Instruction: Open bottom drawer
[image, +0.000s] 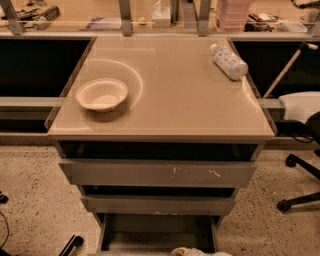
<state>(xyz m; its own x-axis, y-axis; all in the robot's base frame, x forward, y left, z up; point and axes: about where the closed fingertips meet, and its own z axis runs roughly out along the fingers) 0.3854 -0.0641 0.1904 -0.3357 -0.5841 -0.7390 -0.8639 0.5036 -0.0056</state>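
The grey cabinet has three handleless drawers below a beige top (165, 100). The bottom drawer (155, 231) stands pulled out toward me. Its dark inside and both side walls show, and its front is cut off by the lower edge of the view. Only a small whitish part of my gripper (192, 251) shows, at the bottom edge right at the front of the bottom drawer. The rest of the arm is out of view.
The top drawer (157, 173) with white scratch marks and the middle drawer (157, 204) are shut. A white bowl (101, 94) and a lying plastic bottle (229, 61) are on the top. An office chair (300, 150) stands to the right. A black object (70, 246) lies on the floor at lower left.
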